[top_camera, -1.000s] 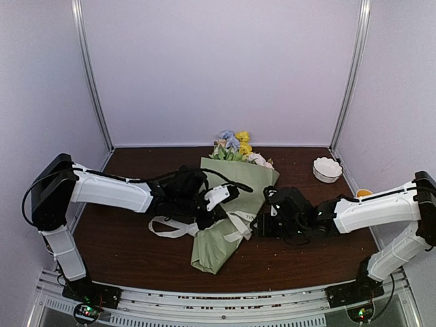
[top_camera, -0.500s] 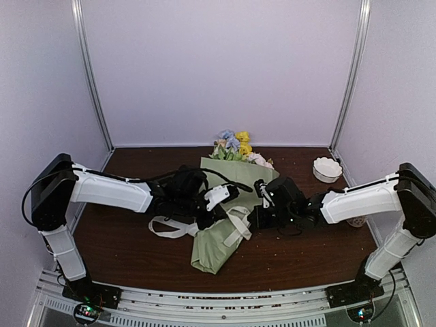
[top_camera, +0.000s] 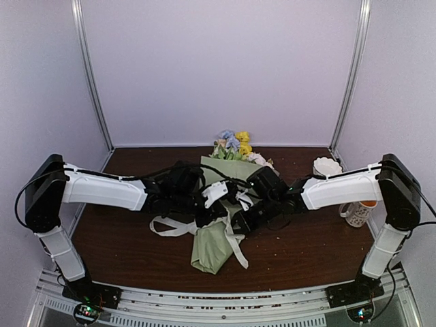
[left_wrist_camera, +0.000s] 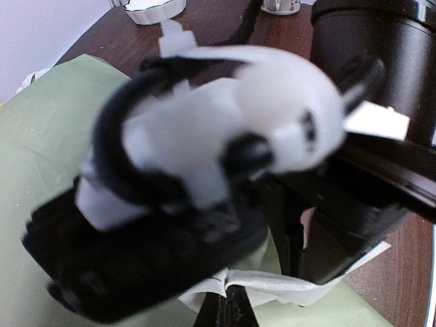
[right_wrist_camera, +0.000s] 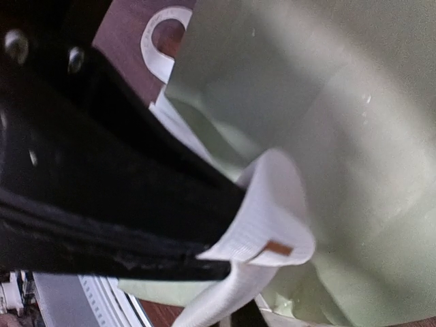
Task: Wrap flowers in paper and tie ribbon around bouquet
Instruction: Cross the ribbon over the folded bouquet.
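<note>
The bouquet lies across the middle of the table, its sage green paper (top_camera: 211, 248) in a cone with the flowers (top_camera: 234, 144) at the far end. The cream ribbon (top_camera: 167, 229) loops to the left of it, and one strand trails down over its lower part. Both grippers meet over the cone's waist. My left gripper (top_camera: 225, 208) (left_wrist_camera: 229, 310) is shut on a flat stretch of ribbon (left_wrist_camera: 286, 286). My right gripper (top_camera: 240, 221) (right_wrist_camera: 244, 317) is slightly open by the ribbon (right_wrist_camera: 272, 211), which curls up from the left gripper's jaws over the green paper (right_wrist_camera: 354, 136). The right gripper's body fills the left wrist view.
A white scalloped bowl (top_camera: 327, 167) stands at the back right. A mug (top_camera: 355, 212) with an orange inside sits near the right arm's elbow. Bare brown table (top_camera: 306, 248) lies at the front right. White walls close in the back and both sides.
My right arm has swung left to the bouquet and its gripper has nearly shut by the ribbon. A ribbon strand now hangs over the cone's lower end. The mug has come into fuller view.
</note>
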You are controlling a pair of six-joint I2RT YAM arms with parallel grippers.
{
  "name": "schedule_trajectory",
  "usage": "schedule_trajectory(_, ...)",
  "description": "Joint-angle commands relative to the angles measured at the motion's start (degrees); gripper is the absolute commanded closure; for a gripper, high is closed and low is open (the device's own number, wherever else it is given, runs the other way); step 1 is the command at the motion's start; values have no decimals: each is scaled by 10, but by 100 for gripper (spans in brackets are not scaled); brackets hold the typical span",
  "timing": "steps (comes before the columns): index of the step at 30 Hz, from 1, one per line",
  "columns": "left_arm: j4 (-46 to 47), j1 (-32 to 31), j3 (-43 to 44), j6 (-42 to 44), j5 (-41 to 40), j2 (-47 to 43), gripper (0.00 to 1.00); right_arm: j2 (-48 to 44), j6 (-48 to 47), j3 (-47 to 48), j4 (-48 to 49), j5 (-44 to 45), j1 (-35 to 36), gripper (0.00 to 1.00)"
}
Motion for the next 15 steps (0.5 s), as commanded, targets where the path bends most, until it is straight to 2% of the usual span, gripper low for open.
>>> schedule_trajectory(1,24,3,4,1,-7,3,100,-8,-35,22,-61,5,3,79)
schedule_trajectory(7,24,4,2,-5,-11,11,100,-70,16,29,-101,156,-20,61)
schedule_trajectory(10,28,4,-2,-6,-14,12,100,-128,50,4,-102,224,-23,59)
schedule_trajectory(12,29,4,-2,-7,-12,11,100,-169,81,-37,-78,236,-22,54)
schedule_trajectory(15,36,5,-4,-8,-12,13,100,-214,127,-90,-62,269,-8,53)
